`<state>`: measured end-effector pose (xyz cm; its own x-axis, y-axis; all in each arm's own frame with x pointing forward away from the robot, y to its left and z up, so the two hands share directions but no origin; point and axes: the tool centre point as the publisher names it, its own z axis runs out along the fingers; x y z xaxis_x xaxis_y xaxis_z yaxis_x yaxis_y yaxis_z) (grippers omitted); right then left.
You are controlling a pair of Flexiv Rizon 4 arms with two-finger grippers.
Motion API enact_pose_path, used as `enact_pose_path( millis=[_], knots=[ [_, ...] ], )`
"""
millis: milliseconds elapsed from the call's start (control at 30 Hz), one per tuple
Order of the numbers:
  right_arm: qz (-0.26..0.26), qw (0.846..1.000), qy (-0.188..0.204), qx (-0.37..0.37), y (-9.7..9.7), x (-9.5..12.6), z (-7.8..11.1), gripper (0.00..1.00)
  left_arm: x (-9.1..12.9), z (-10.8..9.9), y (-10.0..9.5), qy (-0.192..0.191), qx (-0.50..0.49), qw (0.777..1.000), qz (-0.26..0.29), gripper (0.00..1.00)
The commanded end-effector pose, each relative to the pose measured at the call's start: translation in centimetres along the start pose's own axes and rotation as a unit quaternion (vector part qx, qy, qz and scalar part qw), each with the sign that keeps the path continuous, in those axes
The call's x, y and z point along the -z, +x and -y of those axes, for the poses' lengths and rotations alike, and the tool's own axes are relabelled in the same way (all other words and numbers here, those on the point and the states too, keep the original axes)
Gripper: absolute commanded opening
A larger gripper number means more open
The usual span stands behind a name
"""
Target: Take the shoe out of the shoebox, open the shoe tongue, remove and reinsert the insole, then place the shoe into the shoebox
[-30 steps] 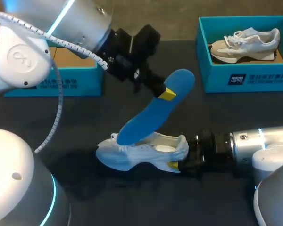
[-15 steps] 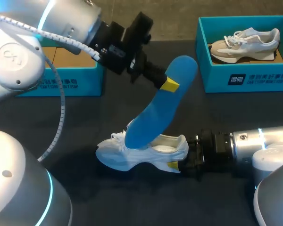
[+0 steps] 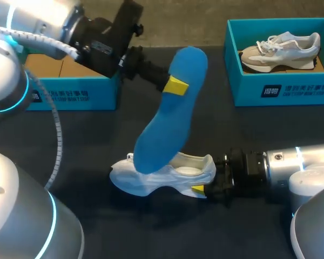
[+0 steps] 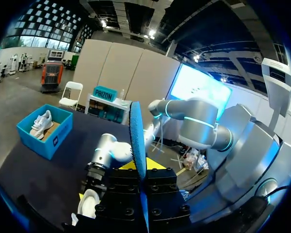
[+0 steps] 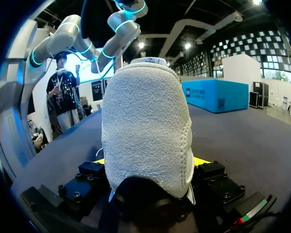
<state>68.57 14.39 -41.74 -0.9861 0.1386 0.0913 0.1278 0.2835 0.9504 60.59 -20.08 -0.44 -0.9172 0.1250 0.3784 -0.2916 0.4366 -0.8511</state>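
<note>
Here, left claw (image 3: 175, 86) pinches the curved blue insole (image 3: 166, 121); right claw (image 3: 205, 183) clamps the fuzzy white shoe (image 3: 151, 181).

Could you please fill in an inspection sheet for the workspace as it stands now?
Surface: dark table, no spills seen.
Job's things: white shoe stands upright on the table; blue insole is held tilted, its lower end down at the shoe; left shoebox is open, its inside partly hidden by my left arm.
Clutter: nothing seen.
Grippers: left gripper fingers are shut on the blue insole near its upper end; right gripper fingers are shut on the white shoe's heel.
Cables: coiled white cable hangs from the left arm, clear of the shoe.
Surroundings: right shoebox holds a grey shoe.
</note>
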Motion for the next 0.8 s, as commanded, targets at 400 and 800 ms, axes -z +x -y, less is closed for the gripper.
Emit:
enact_pose_path(
  millis=[400,800],
  knots=[
    [0.007,0.999,0.050,0.004,0.3,2.2,-0.6,1.00,3.2,-0.5,2.4,0.017,0.004,1.000,0.017,0.00],
    [0.004,0.988,0.156,0.018,-0.2,4.6,-1.1,1.00,4.3,-0.5,4.0,0.051,0.016,0.999,0.004,0.00]
  ],
)
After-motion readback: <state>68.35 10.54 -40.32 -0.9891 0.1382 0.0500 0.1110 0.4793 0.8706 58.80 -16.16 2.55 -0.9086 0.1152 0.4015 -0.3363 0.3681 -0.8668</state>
